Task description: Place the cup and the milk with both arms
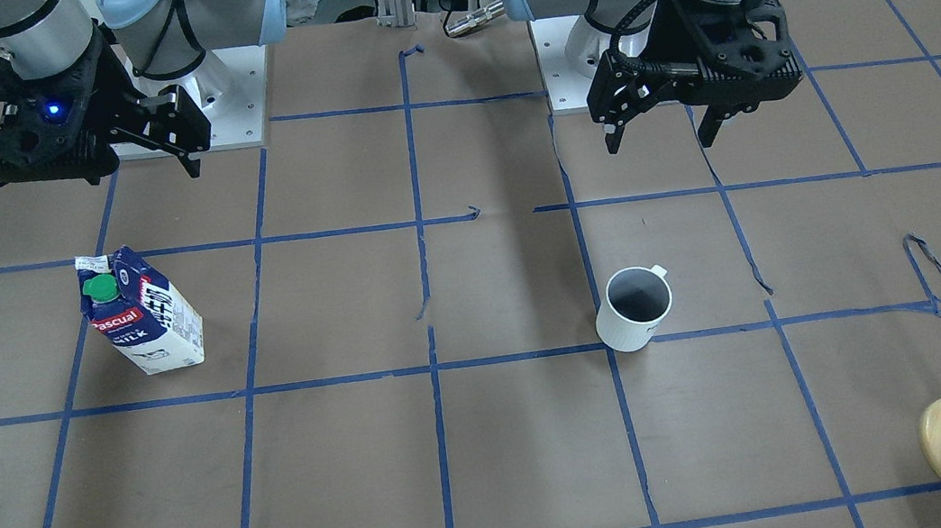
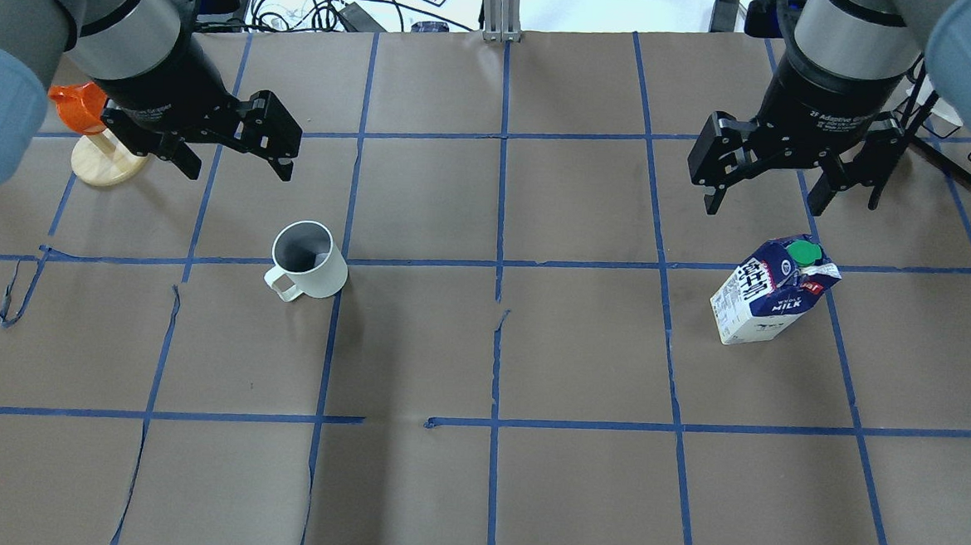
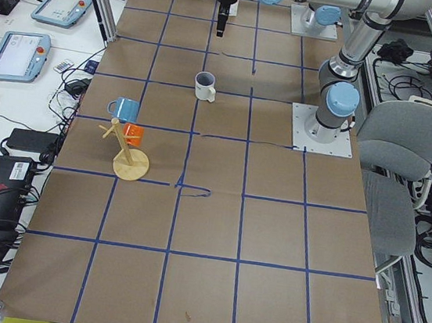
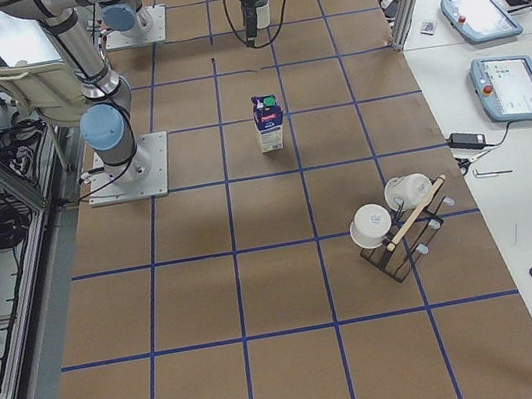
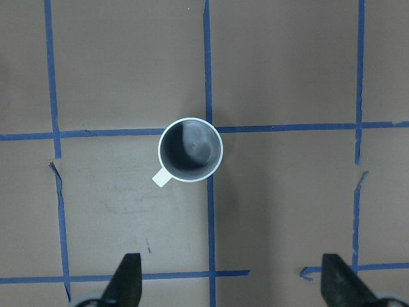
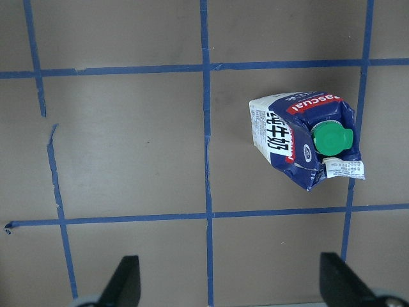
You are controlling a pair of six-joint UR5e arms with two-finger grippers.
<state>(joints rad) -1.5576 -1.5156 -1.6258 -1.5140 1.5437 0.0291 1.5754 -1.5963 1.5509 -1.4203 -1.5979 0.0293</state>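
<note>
The white ribbed cup (image 2: 310, 259) stands upright on the robot's left half of the table, its handle towards the robot; it also shows in the front view (image 1: 635, 308) and the left wrist view (image 5: 190, 151). My left gripper (image 2: 235, 164) hangs open and empty above the table, just beyond the cup. The blue and white milk carton (image 2: 771, 300) stands upright on the right half, its green cap on top; it also shows in the front view (image 1: 140, 312) and the right wrist view (image 6: 303, 137). My right gripper (image 2: 763, 206) hangs open and empty beyond the carton.
A wooden stand with an orange cup (image 2: 86, 114) sits at the far left, well away from the left gripper. A rack with white cups (image 4: 397, 224) stands near the table's right end. The brown table cover (image 2: 490, 347) carries a grid of blue tape.
</note>
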